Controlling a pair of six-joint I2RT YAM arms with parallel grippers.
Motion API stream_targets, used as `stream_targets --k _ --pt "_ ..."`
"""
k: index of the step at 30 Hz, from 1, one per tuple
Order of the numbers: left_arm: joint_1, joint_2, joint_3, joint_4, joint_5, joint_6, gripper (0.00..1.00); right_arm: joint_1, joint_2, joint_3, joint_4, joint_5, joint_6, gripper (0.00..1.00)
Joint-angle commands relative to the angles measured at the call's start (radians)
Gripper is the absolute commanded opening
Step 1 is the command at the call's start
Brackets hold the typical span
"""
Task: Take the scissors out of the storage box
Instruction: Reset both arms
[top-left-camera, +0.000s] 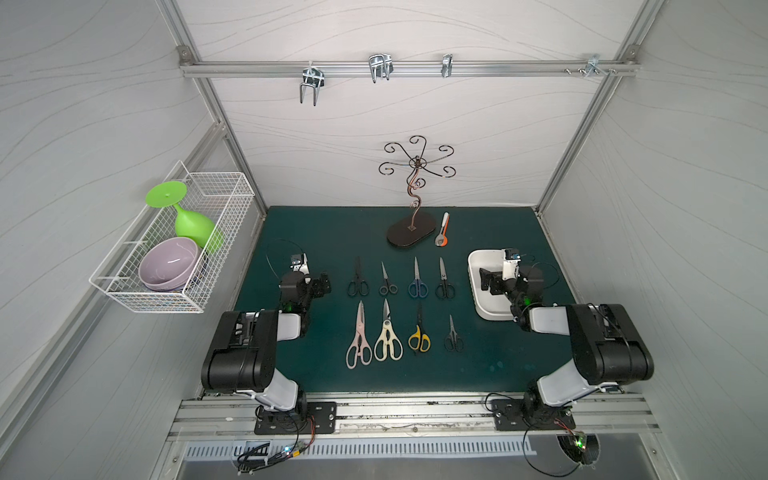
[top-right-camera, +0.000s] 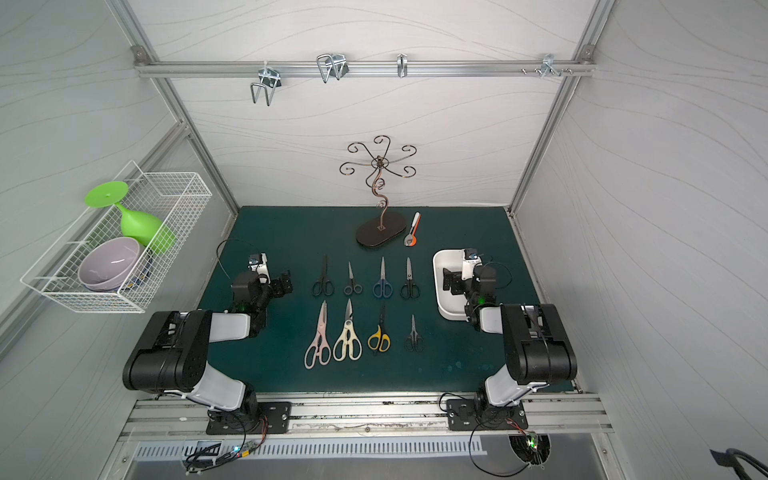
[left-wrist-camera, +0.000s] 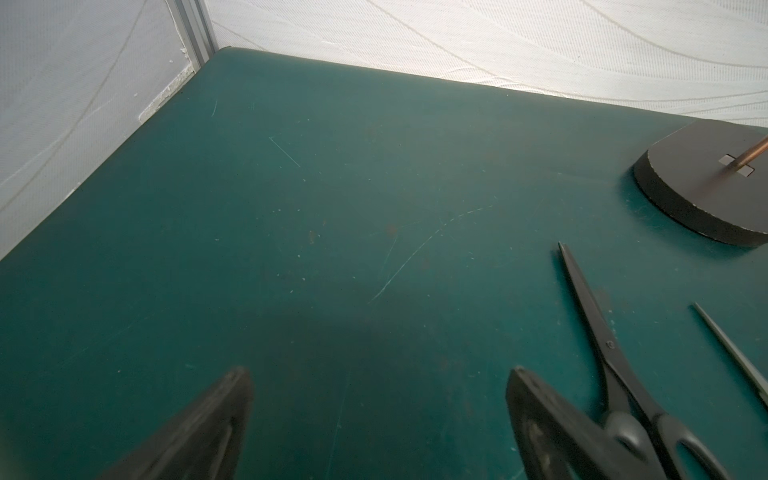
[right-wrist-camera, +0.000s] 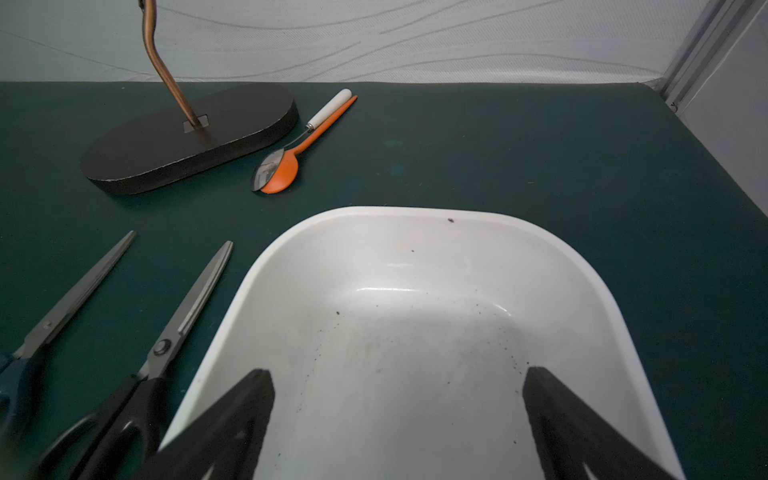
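Eight pairs of scissors (top-left-camera: 387, 328) lie in two rows on the green mat (top-left-camera: 498, 361), all outside the box (right-wrist-camera: 415, 257), which sits empty at their three o'clock. My right gripper (right-wrist-camera: 399, 374) hangs over it, jaws apart, holding nothing. My left gripper (left-wrist-camera: 379, 370), at their nine o'clock, is equally spread. Nothing seems left to remove.

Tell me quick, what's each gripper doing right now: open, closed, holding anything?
Left gripper: open, holding nothing.
Right gripper: open, holding nothing, over the storage box.
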Motion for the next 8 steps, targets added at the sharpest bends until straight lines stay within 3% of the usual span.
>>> stream_targets --k 1,8 --pt "0.000 0.004 0.013 0.046 0.008 0.014 1.00 -0.002 0.014 0.010 -0.019 -0.011 0.006 0.99" --pt "0.000 0.004 0.014 0.045 0.005 0.014 1.00 -0.002 0.012 0.008 -0.017 -0.010 0.006 0.99"
